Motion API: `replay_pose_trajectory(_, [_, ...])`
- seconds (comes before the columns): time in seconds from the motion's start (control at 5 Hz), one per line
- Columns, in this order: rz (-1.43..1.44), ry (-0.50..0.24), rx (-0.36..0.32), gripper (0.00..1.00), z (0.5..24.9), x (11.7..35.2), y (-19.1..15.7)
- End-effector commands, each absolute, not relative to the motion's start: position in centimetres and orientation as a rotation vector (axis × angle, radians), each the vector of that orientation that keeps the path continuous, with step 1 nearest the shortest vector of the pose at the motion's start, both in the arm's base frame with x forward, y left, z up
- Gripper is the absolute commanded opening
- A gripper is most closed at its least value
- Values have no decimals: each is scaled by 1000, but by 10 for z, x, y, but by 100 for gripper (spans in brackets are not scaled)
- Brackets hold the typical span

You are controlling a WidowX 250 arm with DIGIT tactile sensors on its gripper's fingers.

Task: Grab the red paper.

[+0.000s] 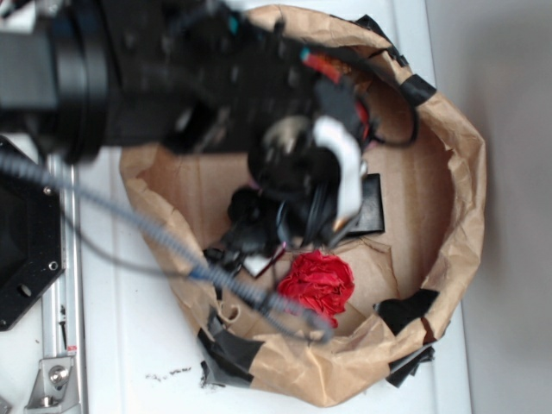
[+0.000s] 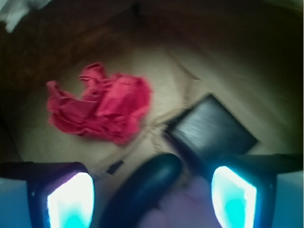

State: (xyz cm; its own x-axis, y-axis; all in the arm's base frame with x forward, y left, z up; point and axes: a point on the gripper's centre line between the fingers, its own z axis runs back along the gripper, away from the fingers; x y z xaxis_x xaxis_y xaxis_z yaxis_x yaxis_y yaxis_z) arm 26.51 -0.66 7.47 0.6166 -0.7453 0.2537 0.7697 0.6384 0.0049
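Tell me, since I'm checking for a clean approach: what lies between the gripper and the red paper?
A dark, elongated object and a small black-tipped thing on the brown paper liner. In the wrist view both sit between the open gripper and the red paper.

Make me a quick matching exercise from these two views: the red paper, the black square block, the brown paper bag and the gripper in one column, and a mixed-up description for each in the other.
Things:
1. red paper
2. black square block
3. brown paper bag
4. gripper

Descriptions:
A. flat and dark, lying on the bag floor
B. open, holding nothing
C. crumpled wad, free on the bag floor
D. its walls surround the other things

Pairs: 1-C, 2-A, 3-D, 4-B
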Motion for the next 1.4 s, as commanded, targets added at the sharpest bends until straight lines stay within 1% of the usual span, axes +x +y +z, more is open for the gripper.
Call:
replay_pose_trajectory(0.0, [-1121,-296,-141,100,56,261,-65])
replay_pose_trajectory(0.2, [-1132,-294,-170,100,37,263,-81])
replay_pose_trajectory(0.4, [-1127,-305,-168,62,27,264,-89])
replay_pose_trajectory(0.6, [-1075,-315,-145,0,30,270,-84])
replay_pose_trajectory(0.8, [-937,-275,-152,0,46,278,-66])
replay_pose_trajectory(1.0, [-844,-310,-181,0,70,286,-46])
replay_pose_trajectory(1.2, [-764,-375,-239,100,104,291,-12])
